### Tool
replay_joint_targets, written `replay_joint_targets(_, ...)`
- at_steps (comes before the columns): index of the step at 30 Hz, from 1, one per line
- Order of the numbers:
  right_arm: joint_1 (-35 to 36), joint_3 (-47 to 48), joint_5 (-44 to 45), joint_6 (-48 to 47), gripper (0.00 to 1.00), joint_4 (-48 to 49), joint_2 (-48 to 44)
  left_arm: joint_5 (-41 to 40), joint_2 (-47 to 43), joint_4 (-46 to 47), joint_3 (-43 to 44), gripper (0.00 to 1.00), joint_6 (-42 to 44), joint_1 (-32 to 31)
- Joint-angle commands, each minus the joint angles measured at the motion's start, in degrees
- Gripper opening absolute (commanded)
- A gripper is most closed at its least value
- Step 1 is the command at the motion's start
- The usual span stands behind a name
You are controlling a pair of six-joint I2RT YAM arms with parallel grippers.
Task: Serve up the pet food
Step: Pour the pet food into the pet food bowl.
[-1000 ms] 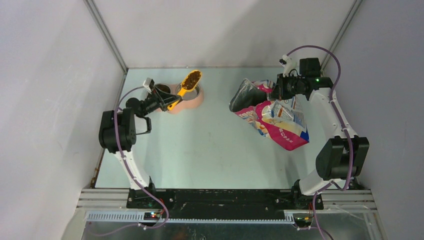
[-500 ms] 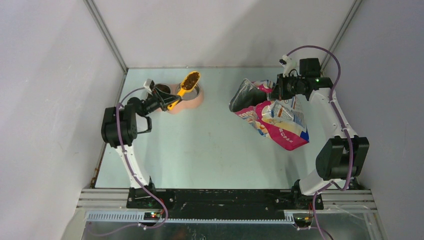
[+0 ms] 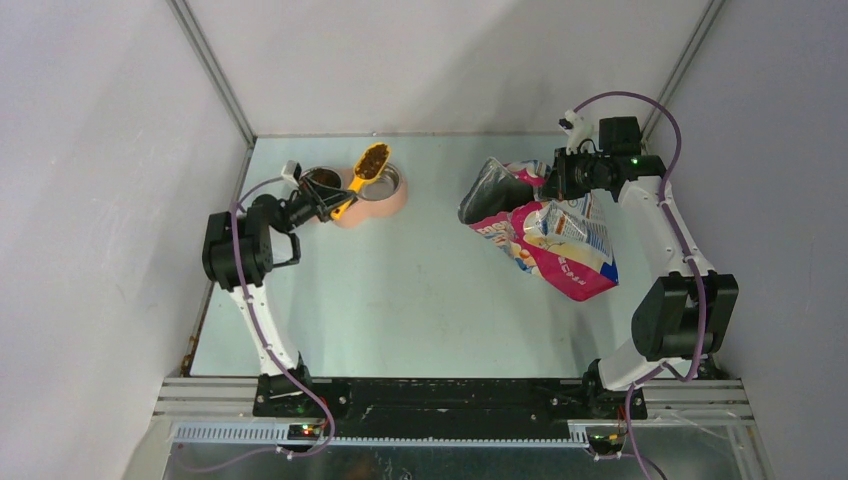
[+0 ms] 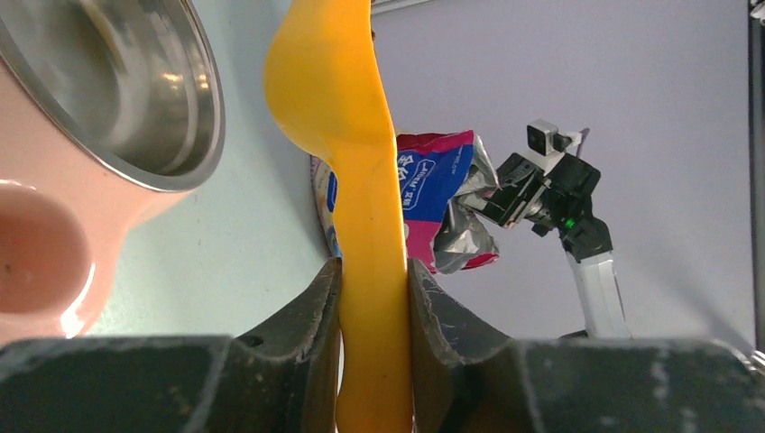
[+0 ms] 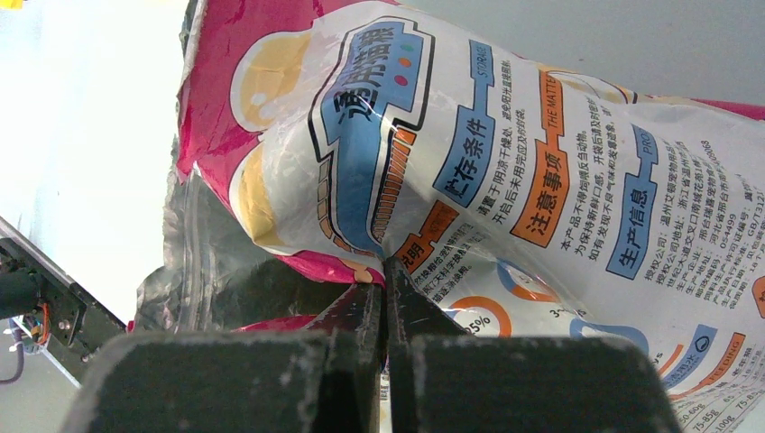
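Note:
Brown pet food [image 3: 372,159] fills the head of an orange scoop [image 3: 362,172] held level above the pink double-bowl feeder [image 3: 392,206], over the left rim of its right steel bowl [image 3: 388,184]. My left gripper [image 3: 327,205] is shut on the scoop's handle [image 4: 372,298]. From the left wrist the scoop is seen from below, so the kibble is hidden. My right gripper [image 3: 551,181] is shut on a fold of the glossy cat food bag [image 3: 560,245], near its open silver mouth [image 3: 490,185]. Its closed jaws [image 5: 386,275] pinch the bag film [image 5: 541,144].
The feeder's left steel bowl [image 3: 322,181] sits under my left wrist, and a steel bowl [image 4: 135,90] shows beside the scoop in the left wrist view. Grey walls close in on the left, back and right. Bare table [image 3: 420,290] lies between the arms.
The loaded scoop has shifted a little to the left over the feeder, with the left arm drawing back toward the wall. The right arm and the bag have not moved.

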Motion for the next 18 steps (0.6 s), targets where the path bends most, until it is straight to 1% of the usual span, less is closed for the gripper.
replay_joint_targets(1, -1.10, -0.09, 2.48, -0.27, 0.00, 2.43, -1.76, -1.69, 0.88, -1.15, 2.42, 0.00, 4.96, 0.49)
replay_joint_targets(9, -1.10, -0.12, 2.49, -0.23, 0.00, 2.50, -1.65, -3.46, 1.08, -9.71, 2.95, 0.00, 11.72, 0.69)
replay_joint_targets(18, -1.10, -0.23, 2.61, -0.40, 0.00, 2.42, -1.72, -5.23, 0.01, -17.87, 3.31, 0.00, 16.73, 0.75)
